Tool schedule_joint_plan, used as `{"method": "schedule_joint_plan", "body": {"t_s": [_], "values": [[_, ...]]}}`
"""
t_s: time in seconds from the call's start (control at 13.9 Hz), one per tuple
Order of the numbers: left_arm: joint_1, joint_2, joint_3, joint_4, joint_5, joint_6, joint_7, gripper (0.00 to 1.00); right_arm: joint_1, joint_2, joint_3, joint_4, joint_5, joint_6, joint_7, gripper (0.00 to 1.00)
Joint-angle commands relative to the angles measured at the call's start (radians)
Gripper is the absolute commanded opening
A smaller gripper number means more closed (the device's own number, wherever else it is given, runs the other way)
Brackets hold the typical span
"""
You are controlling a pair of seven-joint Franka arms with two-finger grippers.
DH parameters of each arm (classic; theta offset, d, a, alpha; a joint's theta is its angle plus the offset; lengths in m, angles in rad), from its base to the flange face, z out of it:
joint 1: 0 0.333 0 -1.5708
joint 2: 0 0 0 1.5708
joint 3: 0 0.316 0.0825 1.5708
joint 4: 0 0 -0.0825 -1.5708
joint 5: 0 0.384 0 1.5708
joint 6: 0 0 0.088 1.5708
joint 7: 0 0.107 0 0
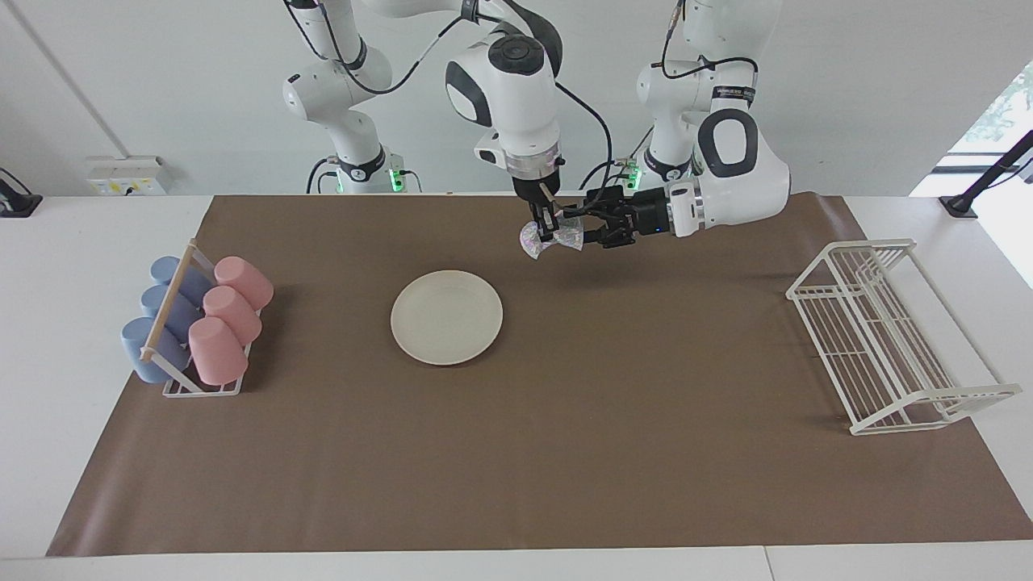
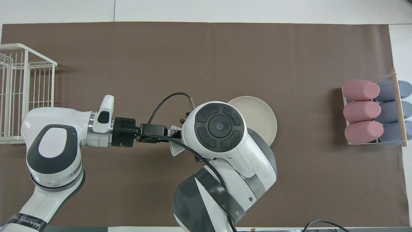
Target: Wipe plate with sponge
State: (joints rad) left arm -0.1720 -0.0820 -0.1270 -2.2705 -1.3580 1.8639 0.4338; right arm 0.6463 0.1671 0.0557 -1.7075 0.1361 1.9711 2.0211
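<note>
A cup rack [image 1: 173, 386] with pink cups [image 1: 227, 316] and blue cups [image 1: 165, 303]; a white wire rack [image 1: 884, 335].

A white desk [image 1: 97, 242] stood against a plain white wall [image 1: 161, 81], most of its top covered by a brown mat [image 1: 565, 452]. On the desk beside the mat's corner nearest the wall sat a white socket box [image 1: 125, 174]. Daylight entered through a window [image 1: 1001, 113] past the mat's other wall-side corner.

The light is bright and even, coming mostly from above. Shadows on the brown mat [image 1: 565, 452] are soft and short, beside the plate [image 1: 446, 316] and under the white wire rack [image 1: 884, 335]. Both views are sharp, without glare.
</note>
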Motion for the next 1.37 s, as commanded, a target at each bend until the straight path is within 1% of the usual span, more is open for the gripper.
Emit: {"method": "schedule_joint_plan", "body": {"t_s": [0.0, 0.14, 0.22, 0.36, 0.65, 0.72, 0.79, 1.01, 1.08, 1.15, 1.29], "values": [[-0.004, -0.005, 0.012, -0.012, -0.015, -0.002, 0.020, 0.55, -0.011, 0.009, 0.009, 0.016, -0.015, -0.003, 0.008, 0.00], [-0.010, -0.007, 0.012, -0.014, -0.016, 0.006, 0.019, 0.10, -0.013, 0.009, 0.007, 0.016, -0.015, -0.003, 0.007, 0.00], [-0.012, -0.007, 0.012, -0.014, -0.016, 0.011, 0.013, 0.00, -0.013, 0.009, 0.007, 0.016, -0.015, -0.003, 0.007, 0.00], [-0.014, -0.013, 0.012, -0.035, -0.016, 0.011, 0.006, 0.00, -0.014, 0.009, 0.009, 0.014, -0.015, -0.003, 0.004, 0.00], [-0.003, -0.015, 0.015, -0.035, -0.016, 0.000, -0.013, 0.00, -0.017, 0.006, 0.007, 0.014, -0.015, -0.014, -0.007, 0.00], [-0.003, -0.016, 0.015, -0.037, -0.015, 0.000, -0.013, 0.00, -0.022, -0.007, 0.007, 0.003, -0.015, -0.020, -0.042, 0.35], [-0.001, -0.016, 0.015, -0.037, -0.015, 0.000, -0.015, 0.00, -0.022, -0.018, 0.004, -0.009, -0.015, -0.018, -0.071, 0.99], [0.019, -0.015, 0.017, -0.035, -0.016, -0.003, -0.038, 0.00, -0.048, -0.043, 0.000, -0.020, -0.015, -0.021, -0.107, 1.00], [0.032, -0.015, 0.017, -0.035, -0.015, -0.006, -0.040, 0.00, -0.059, -0.057, -0.002, -0.026, -0.015, -0.023, -0.171, 1.00], [0.042, -0.013, 0.017, -0.034, -0.015, -0.003, -0.053, 0.00, -0.091, -0.076, -0.002, -0.035, -0.015, -0.030, -0.262, 1.00], [0.081, -0.007, 0.018, -0.021, -0.007, 0.001, -0.084, 0.00, -0.141, -0.115, -0.004, -0.041, -0.015, -0.098, -0.515, 1.00]]}}
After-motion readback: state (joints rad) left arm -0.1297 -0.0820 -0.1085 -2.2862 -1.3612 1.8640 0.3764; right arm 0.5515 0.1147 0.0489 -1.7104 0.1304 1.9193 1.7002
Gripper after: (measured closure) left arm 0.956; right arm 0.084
